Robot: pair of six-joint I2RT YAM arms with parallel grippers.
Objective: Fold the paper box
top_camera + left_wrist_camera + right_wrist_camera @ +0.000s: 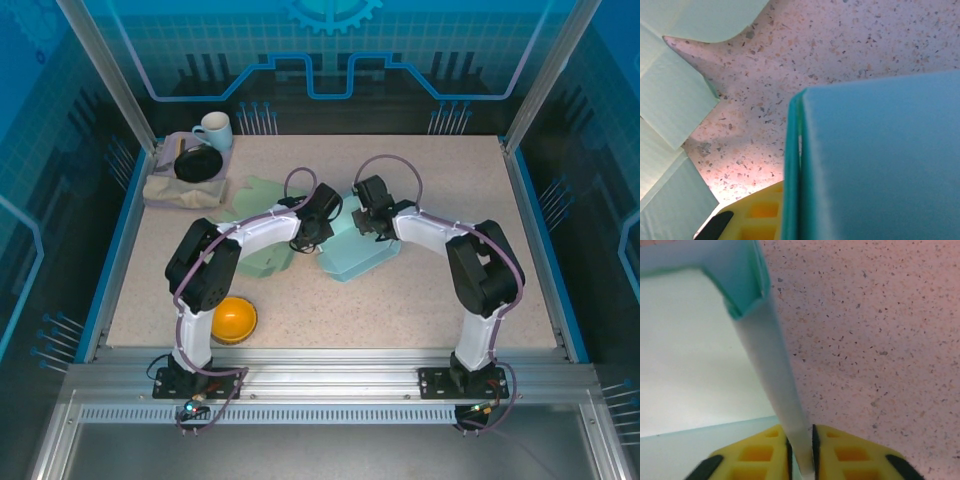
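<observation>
The teal paper box sits partly folded at the table's middle, with the left gripper at its left edge and the right gripper over its far side. My left gripper is shut on a doubled wall of the box. In the left wrist view one yellow finger shows left of that wall's edge, and the other finger is hidden behind the wall. My right gripper is opening around another upright wall. Its two yellow fingers stand on both sides of the wall near a folded corner.
A pale green flat paper sheet lies under the left arm and also appears at the left of the left wrist view. An orange bowl sits near the left base. A white mug, a black dish and a folded cloth fill the far left corner.
</observation>
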